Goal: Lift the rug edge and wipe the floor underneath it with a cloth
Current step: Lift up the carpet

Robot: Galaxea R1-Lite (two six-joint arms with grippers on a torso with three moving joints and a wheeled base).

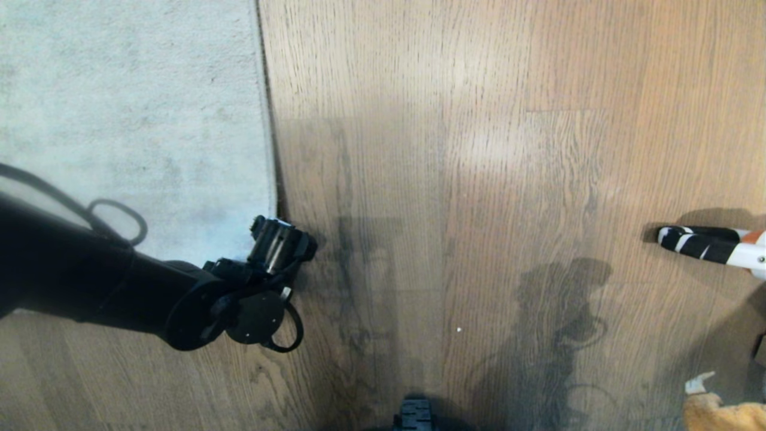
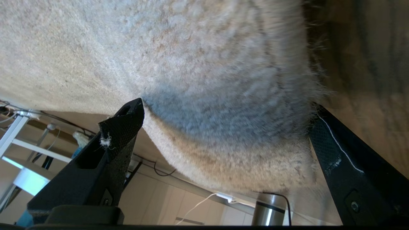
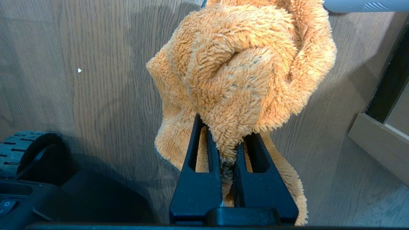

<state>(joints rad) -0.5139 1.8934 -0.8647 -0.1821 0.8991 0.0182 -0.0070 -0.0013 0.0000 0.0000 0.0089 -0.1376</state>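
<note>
- Progress looks early: the rug edge [image 1: 267, 149] lies flat on the floor [image 1: 479, 179] in the head view, so lifting has not been done and no wiping under it has begun.
- Left gripper [image 2: 223, 127] is at the rug's near corner with its 2 fingers [image 2: 118, 127] spread wide, pile filling the gap between them; nothing is pinched yet.
- Whether a fingertip has slipped beneath the border cannot be told.
- Right gripper [image 3: 228, 153] is clamped tight on the cloth [image 3: 243, 64], which bunches just ahead of its tips above bare planks, well apart from the rug.
- Left to do, by my reading: close on the corner, raise it, bring the cloth across, and wipe the exposed planks.
</note>
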